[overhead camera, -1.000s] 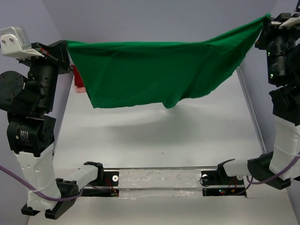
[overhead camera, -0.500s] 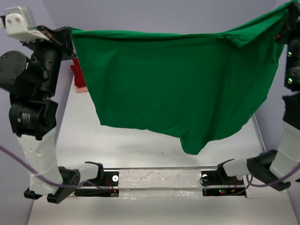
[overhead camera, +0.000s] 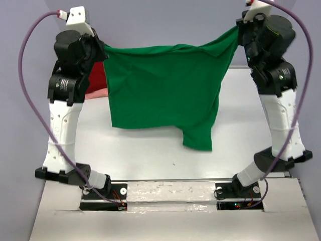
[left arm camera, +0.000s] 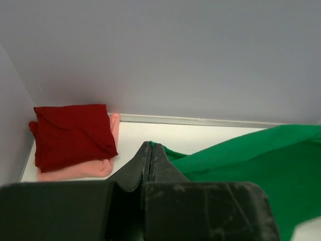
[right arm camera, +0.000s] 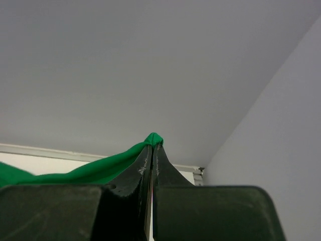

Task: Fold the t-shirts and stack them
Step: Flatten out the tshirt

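Observation:
The bright green t-shirt (overhead camera: pixel 163 90) hangs spread in the air between both arms, its lower edge above the table. My left gripper (overhead camera: pixel 102 50) is shut on its left top corner; the left wrist view shows the fingertips (left arm camera: pixel 152 146) pinching green cloth (left arm camera: pixel 241 155). My right gripper (overhead camera: pixel 238 30) is shut on its right top corner, with a green tuft (right arm camera: pixel 153 137) poking past the tips. The dark red t-shirt (left arm camera: pixel 72 133) lies folded on the salmon pink t-shirt (left arm camera: pixel 75 169) at the back left corner; both show in the top view, the dark red t-shirt (overhead camera: pixel 98 78) over the salmon pink t-shirt (overhead camera: pixel 96 93).
Grey walls close the back and both sides. A rail (overhead camera: pixel 170 191) with both arm bases runs along the near edge. A purple cable (overhead camera: pixel 30 105) loops beside the left arm.
Both arms have lowered and swung inward toward the back. The green shirt now hangs narrower and farther from the camera, still held at both corners.

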`<state>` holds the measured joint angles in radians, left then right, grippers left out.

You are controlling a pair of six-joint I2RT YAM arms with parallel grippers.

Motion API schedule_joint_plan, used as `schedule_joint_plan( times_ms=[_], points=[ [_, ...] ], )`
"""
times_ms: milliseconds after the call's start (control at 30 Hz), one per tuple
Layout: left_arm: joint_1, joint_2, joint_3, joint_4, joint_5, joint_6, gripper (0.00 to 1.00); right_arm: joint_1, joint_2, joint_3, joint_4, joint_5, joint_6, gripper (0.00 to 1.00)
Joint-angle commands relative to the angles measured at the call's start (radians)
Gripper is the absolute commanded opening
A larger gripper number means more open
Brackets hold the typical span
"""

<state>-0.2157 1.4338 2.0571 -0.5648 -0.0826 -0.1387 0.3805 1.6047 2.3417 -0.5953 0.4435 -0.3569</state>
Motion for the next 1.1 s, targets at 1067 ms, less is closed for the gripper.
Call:
schedule_joint_plan(
  times_ms=[1067],
  points=[
    [-0.033,-0.202,-0.074,0.174,-0.016,0.024,0.0,0.215,-0.192,-0.076,0.239,0.164,-0.159,0.0]
  ],
)
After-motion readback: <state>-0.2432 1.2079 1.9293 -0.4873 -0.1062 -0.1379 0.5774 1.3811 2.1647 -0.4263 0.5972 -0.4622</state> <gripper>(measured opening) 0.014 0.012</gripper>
